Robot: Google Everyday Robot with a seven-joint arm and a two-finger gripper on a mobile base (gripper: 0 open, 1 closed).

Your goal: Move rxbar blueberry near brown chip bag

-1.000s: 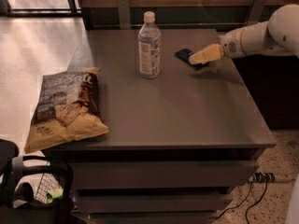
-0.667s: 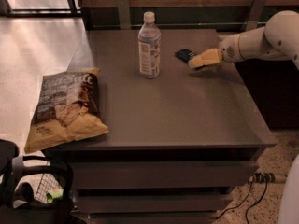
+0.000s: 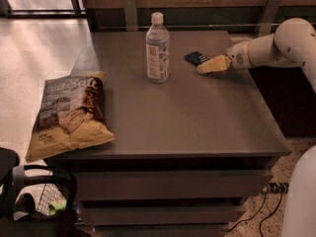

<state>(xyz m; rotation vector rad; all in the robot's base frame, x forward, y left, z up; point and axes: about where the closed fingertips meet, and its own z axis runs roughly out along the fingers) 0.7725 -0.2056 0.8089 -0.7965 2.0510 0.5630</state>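
Observation:
The rxbar blueberry [image 3: 195,58], a small dark flat bar, lies on the grey table [image 3: 197,122] at the back right, to the right of the water bottle. My gripper [image 3: 210,65] comes in from the right on a white arm and sits low at the bar's right front edge, touching or almost touching it. The brown chip bag [image 3: 69,115], dark brown on top and yellow-tan below, lies at the table's front left corner, far from the bar and the gripper.
A clear water bottle [image 3: 157,48] with a white cap stands upright at the back middle, just left of the bar. A wooden wall with a metal rail runs behind the table. A dark cart with a wire basket [image 3: 34,201] is at the lower left.
My gripper and wrist have shifted slightly left and toward the front, staying by the bar. The bar, bottle and chip bag have not moved.

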